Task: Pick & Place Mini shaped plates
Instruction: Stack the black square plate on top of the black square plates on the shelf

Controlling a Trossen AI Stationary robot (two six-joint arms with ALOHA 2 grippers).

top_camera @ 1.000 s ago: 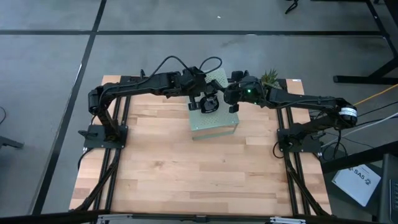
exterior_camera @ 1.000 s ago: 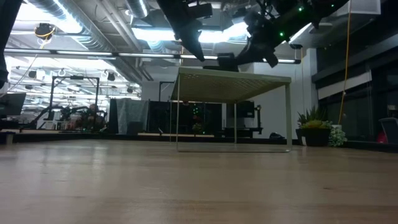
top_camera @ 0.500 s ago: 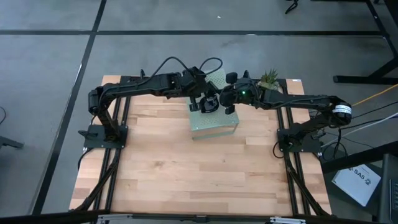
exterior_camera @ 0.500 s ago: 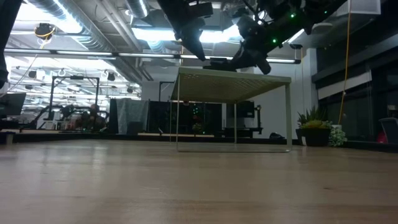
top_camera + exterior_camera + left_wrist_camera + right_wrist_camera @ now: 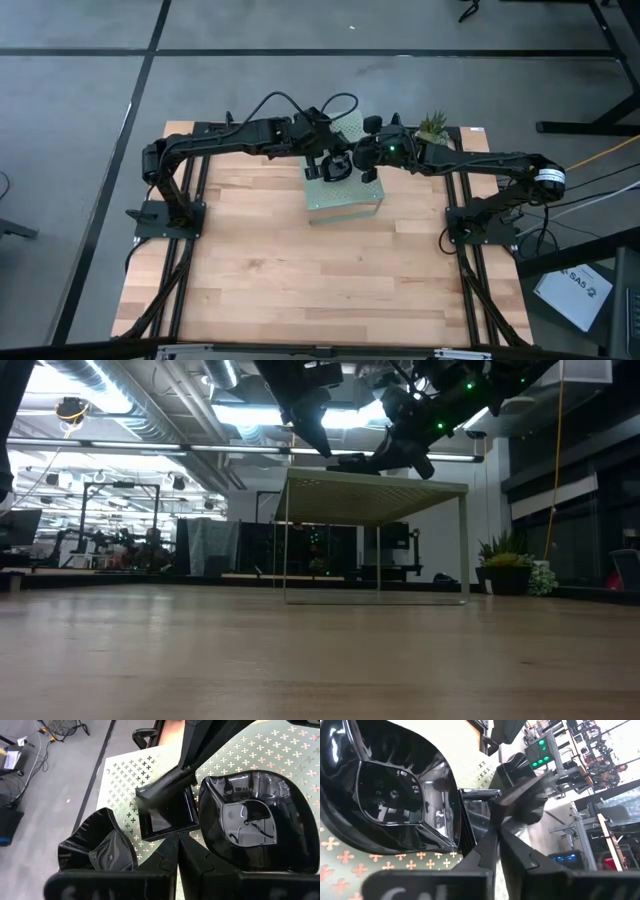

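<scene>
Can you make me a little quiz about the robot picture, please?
1. True or false: the pale green box stands on the wooden table.
2. On the box's holey top, what lies between the wavy dish and the big rounded dish?
A) a square dish
B) a spoon
C) nothing at all
3. Is the left tool open or shut?

Key: 1 true. 2 A. 3 shut.
</scene>
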